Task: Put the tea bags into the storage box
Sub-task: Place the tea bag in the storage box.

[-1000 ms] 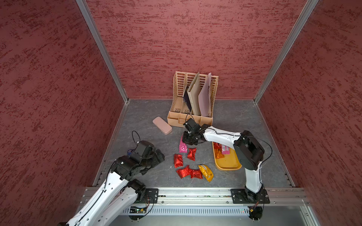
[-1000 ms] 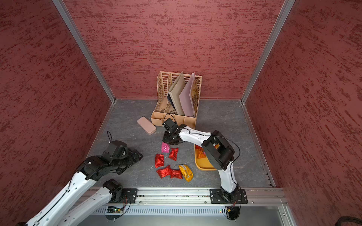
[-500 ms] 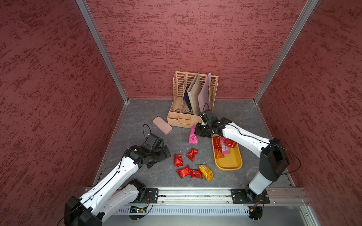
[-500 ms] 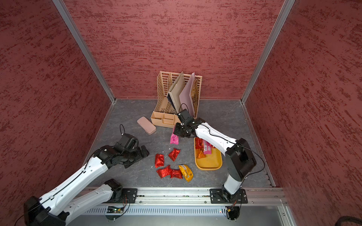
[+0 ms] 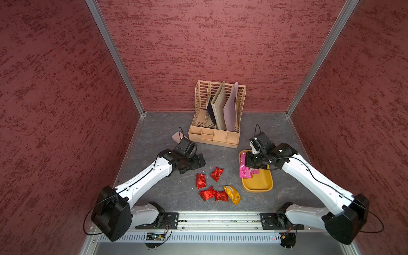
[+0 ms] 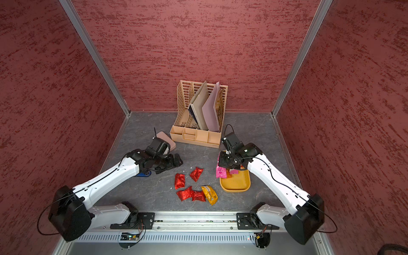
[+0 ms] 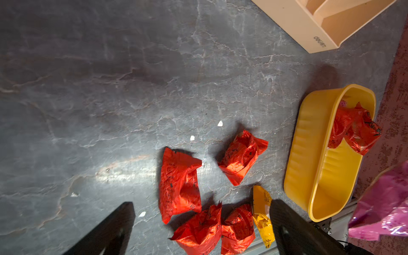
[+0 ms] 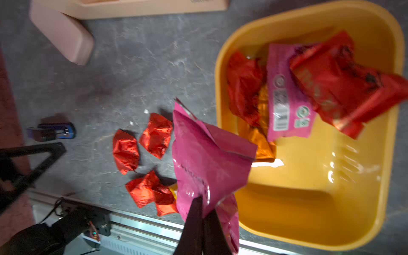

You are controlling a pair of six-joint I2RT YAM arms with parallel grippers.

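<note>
tabletop (image 5: 220,159): five loose tea bags (image 5: 201,181) at 8 o'clock of storage box (image 5: 258,183) | right arm: stretched over box's 10 o'clock corner, wrist tipped down | left fingers (image 7: 110,227): spread wide, empty, aimed at loose bags | magenta sachet (image 8: 209,154): pinched by closed right fingers (image 8: 194,223), hanging at box's 9 o'clock rim | next: shift toward 3 o'clock before release, clearing rim

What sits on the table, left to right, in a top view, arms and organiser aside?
In order: pink case → four loose red tea bags → gold tea bag → magenta tea bag pinched in the right gripper → storage box.
</note>
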